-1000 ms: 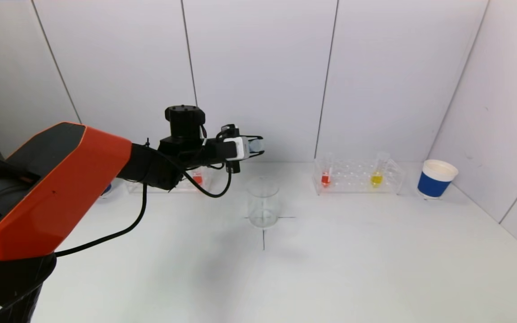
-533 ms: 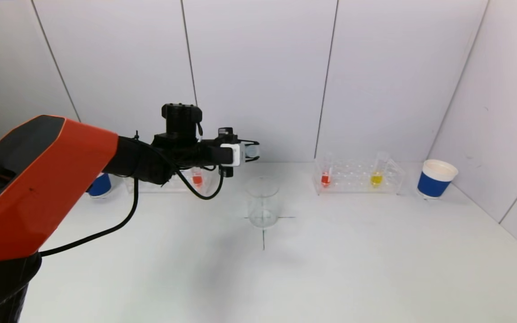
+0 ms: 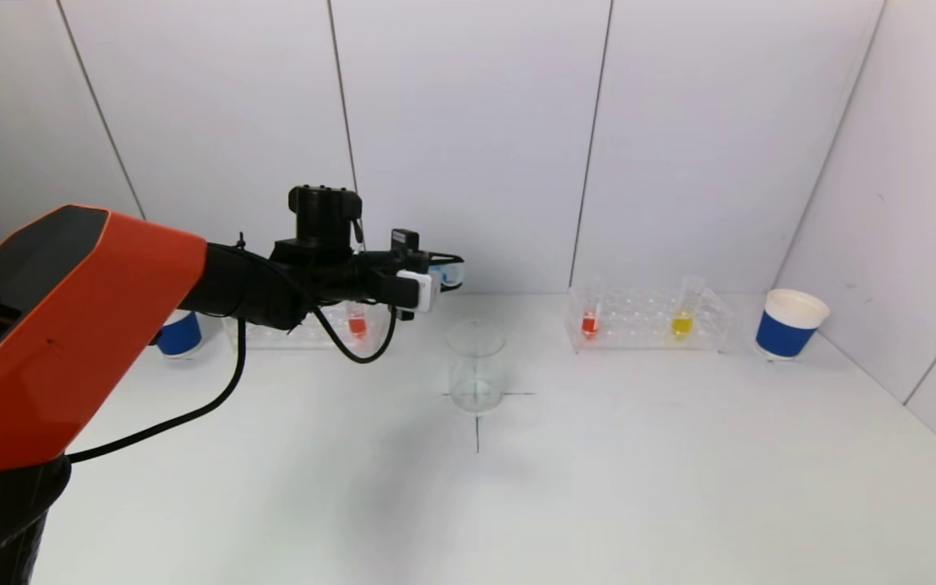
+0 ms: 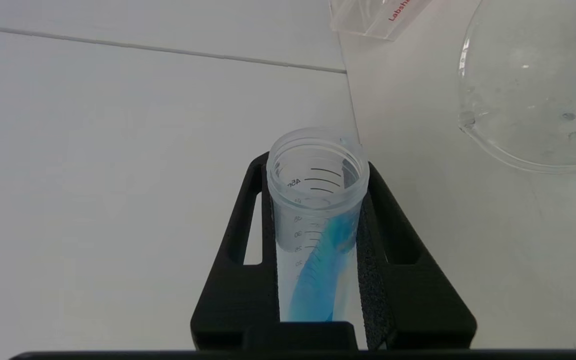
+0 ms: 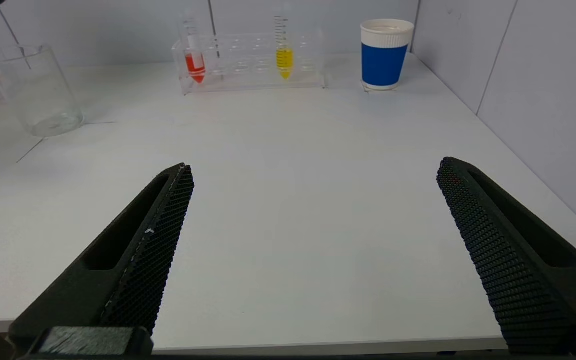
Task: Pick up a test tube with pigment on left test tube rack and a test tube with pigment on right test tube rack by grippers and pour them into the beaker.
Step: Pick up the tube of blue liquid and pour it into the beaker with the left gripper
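Tilting a test tube of blue pigment toward the beaker — left gripper clamped on the tube's barrel, mouth lying near level, just short of the beaker's rim and a little above it. Blue liquid streaked along the tube's lower wall, not yet at the lip. Best done slowly from here: carry the mouth over the beaker opening first, then roll the wrist further, keeping the lip low and centred so nothing runs down the outside or splashes the worktop. Grip firm, no squeeze change mid-pour. Right gripper parked well above the near worktop, jaws spread wide and holding nothing — yellow tube and red tube waiting upright in the right rack.
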### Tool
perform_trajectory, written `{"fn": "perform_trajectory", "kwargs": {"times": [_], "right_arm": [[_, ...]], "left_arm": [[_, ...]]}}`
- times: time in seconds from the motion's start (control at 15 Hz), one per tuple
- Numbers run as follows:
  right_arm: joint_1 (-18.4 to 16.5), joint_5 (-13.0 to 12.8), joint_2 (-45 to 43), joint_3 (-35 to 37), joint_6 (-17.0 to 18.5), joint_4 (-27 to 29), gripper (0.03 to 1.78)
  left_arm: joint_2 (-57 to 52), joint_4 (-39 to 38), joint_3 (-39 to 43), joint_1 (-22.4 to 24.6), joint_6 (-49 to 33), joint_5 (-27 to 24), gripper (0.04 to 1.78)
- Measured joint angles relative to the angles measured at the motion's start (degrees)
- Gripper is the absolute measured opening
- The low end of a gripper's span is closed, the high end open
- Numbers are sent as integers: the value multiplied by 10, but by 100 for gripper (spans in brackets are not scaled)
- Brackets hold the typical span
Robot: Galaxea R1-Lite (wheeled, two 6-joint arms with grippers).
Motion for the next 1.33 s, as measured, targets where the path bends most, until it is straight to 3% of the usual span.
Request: {"fn": "perform_trajectory", "kwargs": {"times": [0.93, 1.33], "right_arm": [[0, 0, 0, 0, 0, 0, 177], [0, 0, 0, 0, 0, 0, 177]], "left_arm": [[7, -14, 11, -17, 13, 16, 45], [5, -16, 15, -17, 59, 11, 45]]}}
